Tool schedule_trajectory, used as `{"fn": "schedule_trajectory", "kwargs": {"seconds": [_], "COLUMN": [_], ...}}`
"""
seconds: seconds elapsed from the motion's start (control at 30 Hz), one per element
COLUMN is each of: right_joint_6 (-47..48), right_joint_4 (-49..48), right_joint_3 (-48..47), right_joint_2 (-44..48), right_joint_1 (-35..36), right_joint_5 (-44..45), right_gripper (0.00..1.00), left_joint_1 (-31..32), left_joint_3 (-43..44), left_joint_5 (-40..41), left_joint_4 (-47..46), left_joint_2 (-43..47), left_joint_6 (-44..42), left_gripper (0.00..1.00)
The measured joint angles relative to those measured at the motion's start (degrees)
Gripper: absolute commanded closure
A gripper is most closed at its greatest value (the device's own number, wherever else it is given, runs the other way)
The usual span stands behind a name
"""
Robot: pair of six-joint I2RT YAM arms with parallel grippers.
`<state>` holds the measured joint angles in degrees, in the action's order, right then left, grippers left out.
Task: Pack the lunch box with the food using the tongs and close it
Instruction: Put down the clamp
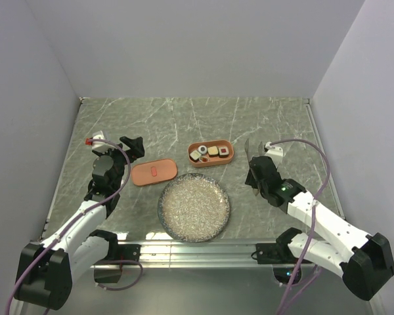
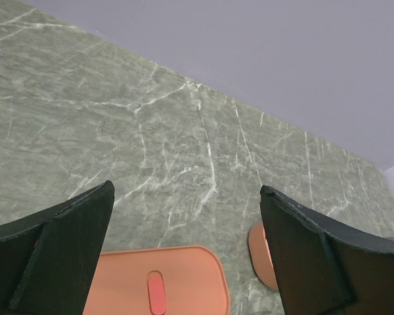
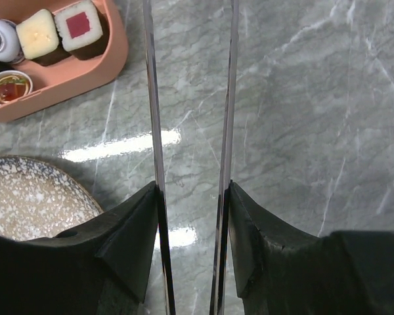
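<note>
Orange on grey marble: found the lunch box (image 1: 230, 155) at the far middle of the desk (image 1: 118, 118), food (image 1: 207, 153) already inside, speckled plate (image 1: 194, 210) just near of it. Caught the left pincer (image 1: 132, 146) spread wide, beside the flat lid (image 1: 154, 172) lying left of the box. Caught the right pincer (image 3: 192, 197) clamped on the tongs (image 3: 152, 98), well off to the right. Judged closing to be the step in hand: needed to straddle the lid's narrow width, pinch clear of the red mark (image 2: 156, 294), lift level, match rounded ends before pressing down. Needed to keep the tongs away.
</note>
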<state>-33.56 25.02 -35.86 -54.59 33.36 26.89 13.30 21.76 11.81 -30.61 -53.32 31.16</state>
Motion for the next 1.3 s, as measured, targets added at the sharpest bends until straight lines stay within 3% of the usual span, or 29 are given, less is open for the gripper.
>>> {"fn": "schedule_trajectory", "kwargs": {"seconds": [0.57,1.07,1.3], "right_joint_6": [-6.2,-15.8,-17.5], "right_joint_4": [1.6,9.8,10.6], "right_joint_3": [2.6,2.2,2.2], "right_joint_2": [-6.5,-17.7,-16.8], "right_joint_1": [0.7,11.8,12.4], "right_joint_5": [-2.0,-1.6,-1.4], "right_gripper": [0.49,0.49,0.45], "left_joint_1": [0.0,0.0,0.0], "left_joint_3": [0.0,0.0,0.0], "left_joint_5": [0.0,0.0,0.0], "left_joint_4": [0.0,0.0,0.0], "left_joint_2": [1.1,1.0,1.0], "left_joint_6": [0.0,0.0,0.0], "left_gripper": [0.01,0.01,0.01]}}
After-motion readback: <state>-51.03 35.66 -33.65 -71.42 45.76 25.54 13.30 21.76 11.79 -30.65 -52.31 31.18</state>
